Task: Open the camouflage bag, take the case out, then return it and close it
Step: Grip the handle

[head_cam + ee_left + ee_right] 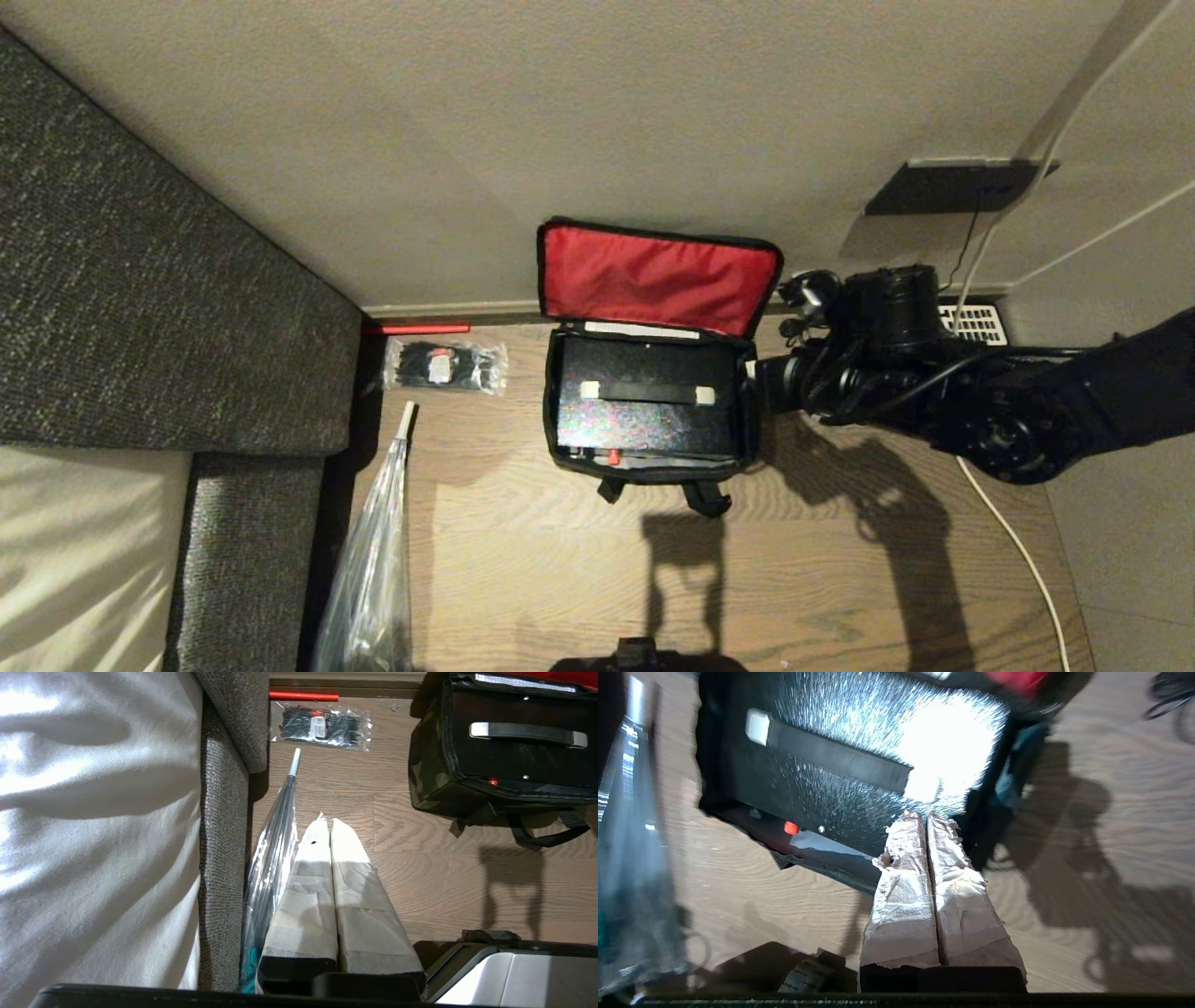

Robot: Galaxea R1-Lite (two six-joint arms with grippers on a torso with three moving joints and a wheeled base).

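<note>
The right gripper (pixel 927 814) has its taped fingers (pixel 903 868) pressed together, holding nothing. It hangs over the near right corner of the case (pixel 644 411), close to the pale end of the handle (pixel 647 393). In the head view the right arm (pixel 980 401) reaches in from the right, level with the bag (pixel 653 345), its wrist just beside the bag's right wall.

The left gripper (pixel 330 823) is also pressed shut and empty, parked high over the floor (pixel 560 560), well apart from the bag.

The bag stands open on the floor against the wall (pixel 467 140), its red lid (pixel 658 277) flipped up and leaning on the wall. The case sits inside, handle up, with a small red button (pixel 613 457) on its near side. The bag's black straps (pixel 705 497) trail on the floor in front.

To the bag's left lies a clear packet of black cable ties (pixel 445 366), and beyond it a red bar (pixel 417 328) along the skirting. A folded clear umbrella (pixel 373 560) lies beside a grey upholstered bed frame (pixel 140 308) with a white sheet (pixel 84 551).

On the right, a white cable (pixel 1022 551) runs over the wooden floor; a black socket plate (pixel 952 187) and a white vent (pixel 976 322) sit by the wall.
</note>
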